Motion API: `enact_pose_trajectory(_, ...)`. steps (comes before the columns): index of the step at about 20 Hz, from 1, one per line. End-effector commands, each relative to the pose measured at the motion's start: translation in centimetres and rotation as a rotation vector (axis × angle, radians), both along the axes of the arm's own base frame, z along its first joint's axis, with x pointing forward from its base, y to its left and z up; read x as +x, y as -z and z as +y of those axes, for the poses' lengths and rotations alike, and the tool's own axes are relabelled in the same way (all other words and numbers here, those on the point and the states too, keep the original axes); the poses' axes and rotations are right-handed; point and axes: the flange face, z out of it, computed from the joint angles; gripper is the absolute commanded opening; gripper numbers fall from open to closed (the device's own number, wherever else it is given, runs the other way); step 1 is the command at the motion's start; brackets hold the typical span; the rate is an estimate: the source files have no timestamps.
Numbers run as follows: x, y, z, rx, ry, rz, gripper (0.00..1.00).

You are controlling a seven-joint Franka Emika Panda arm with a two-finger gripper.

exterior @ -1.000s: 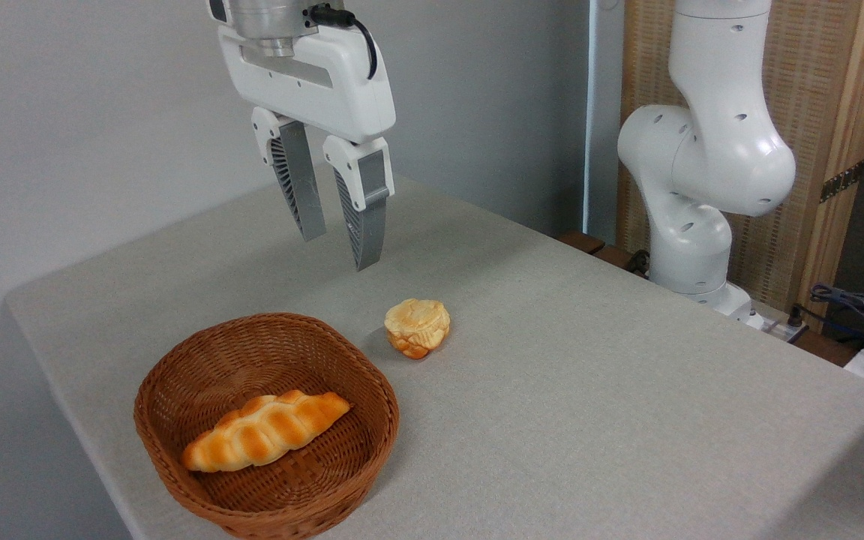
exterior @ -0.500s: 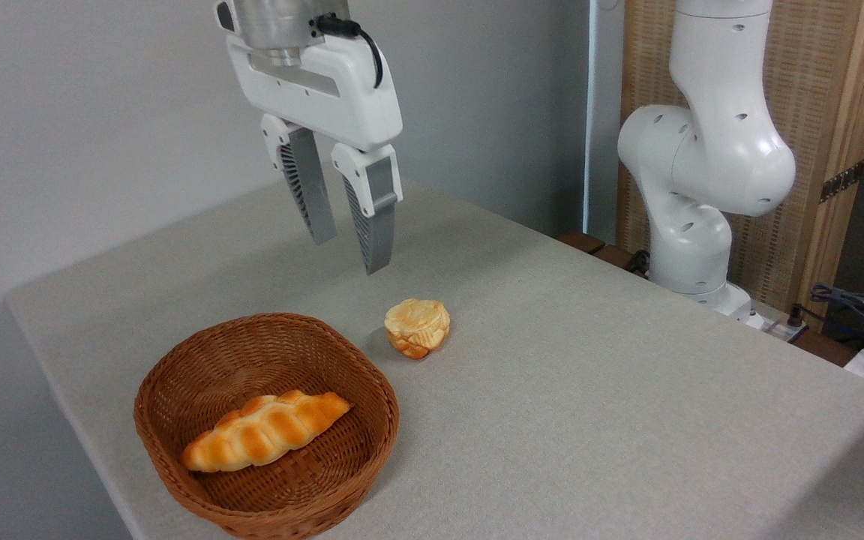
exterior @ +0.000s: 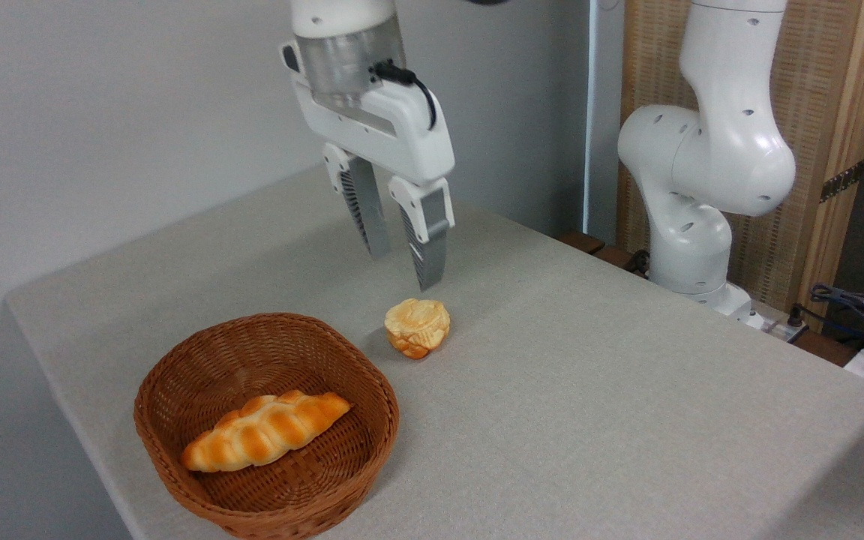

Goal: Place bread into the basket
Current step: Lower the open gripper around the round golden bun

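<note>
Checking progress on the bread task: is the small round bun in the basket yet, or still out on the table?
Out. The bun sits on the table, beside the basket.

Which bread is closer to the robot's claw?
The small round bun, lying on the table just under the open gripper. The long braided loaf lies farther off, inside the basket.

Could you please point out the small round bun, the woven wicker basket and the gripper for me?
Small round golden-orange bun (exterior: 417,327): fixed camera view, on its cracked top.
Brown woven wicker basket (exterior: 376,386): fixed camera view, on its right rim.
Gripper (exterior: 405,268): fixed camera view, midway between its fingertips.
</note>
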Motion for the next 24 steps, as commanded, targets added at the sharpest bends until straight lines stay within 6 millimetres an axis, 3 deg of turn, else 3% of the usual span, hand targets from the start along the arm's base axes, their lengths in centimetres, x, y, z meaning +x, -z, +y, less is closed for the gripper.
enact_pose_trajectory(1, -2.7, 3.4, -0.6, -0.009, 0.036, 0.017, 1.00)
enact_pose_trajectory(12, -3.3, 9.5, -3.7, -0.130, 0.021, 0.011, 1.00)
enact_pose_trajectory(24, -3.2, 12.4, -6.0, -0.119, 0.057, 0.038, 1.00)
